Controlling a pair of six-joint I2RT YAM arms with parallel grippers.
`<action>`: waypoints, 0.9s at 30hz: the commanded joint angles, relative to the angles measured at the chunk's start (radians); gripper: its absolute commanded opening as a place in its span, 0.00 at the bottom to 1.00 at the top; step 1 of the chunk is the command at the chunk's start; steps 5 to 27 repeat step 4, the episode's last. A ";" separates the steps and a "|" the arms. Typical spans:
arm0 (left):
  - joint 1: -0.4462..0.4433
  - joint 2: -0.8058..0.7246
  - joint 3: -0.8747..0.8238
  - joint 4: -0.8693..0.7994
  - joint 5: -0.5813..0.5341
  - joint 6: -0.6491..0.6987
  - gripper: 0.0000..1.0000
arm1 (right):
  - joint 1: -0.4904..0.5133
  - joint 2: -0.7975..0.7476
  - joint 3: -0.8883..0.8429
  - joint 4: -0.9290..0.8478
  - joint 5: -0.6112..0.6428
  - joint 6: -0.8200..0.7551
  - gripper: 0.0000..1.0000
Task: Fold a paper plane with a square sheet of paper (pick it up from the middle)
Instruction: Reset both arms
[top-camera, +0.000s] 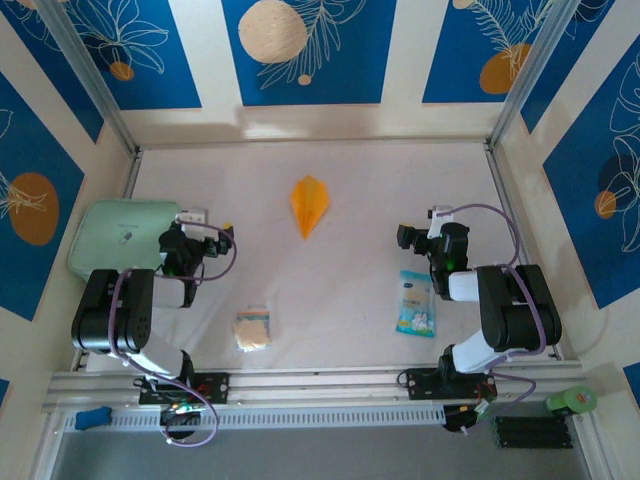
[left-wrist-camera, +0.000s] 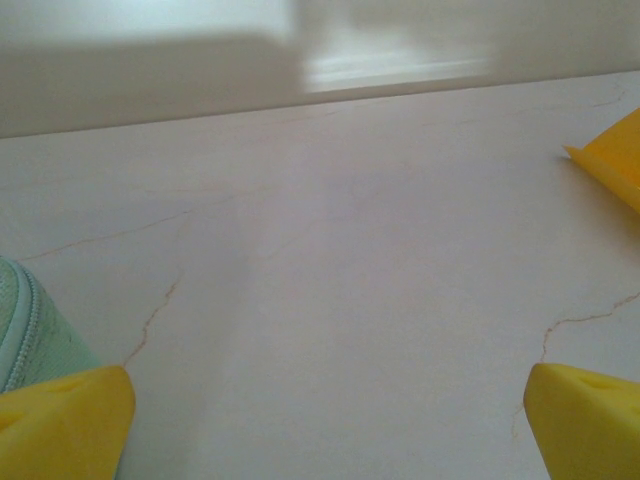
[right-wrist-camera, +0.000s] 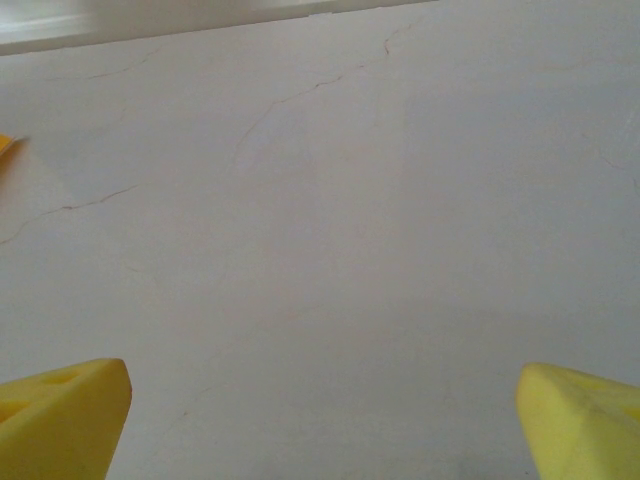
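Plane (top-camera: 310, 205) is seen flat on table (top-camera: 380, 180), nearer far edge, nose toward near edge. L gripper (top-camera: 193, 238) and R gripper (top-camera: 424, 238) are held w/ jaws wide apart, nothing gripped. Folding is judged done; any last press is best made along centre crease. Counted: 1 plane, 1 packet (top-camera: 415, 303), 1 sponge (top-camera: 254, 328), 1 pouch (top-camera: 118, 238).

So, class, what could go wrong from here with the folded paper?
The orange paper lies flat on the table, so open jaws may push it rather than pinch it. The left gripper and right gripper flank it; reaching in together might crumple the folds. The right gripper could also brush the packet beside it.
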 joint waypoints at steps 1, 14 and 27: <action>-0.022 0.019 0.024 -0.078 -0.031 0.006 0.99 | -0.005 0.000 0.025 0.023 -0.023 -0.016 0.99; -0.025 0.016 0.018 -0.069 -0.036 0.007 0.99 | -0.005 0.000 0.025 0.022 -0.022 -0.015 0.99; -0.025 0.016 0.018 -0.069 -0.036 0.007 0.99 | -0.005 0.000 0.025 0.022 -0.022 -0.015 0.99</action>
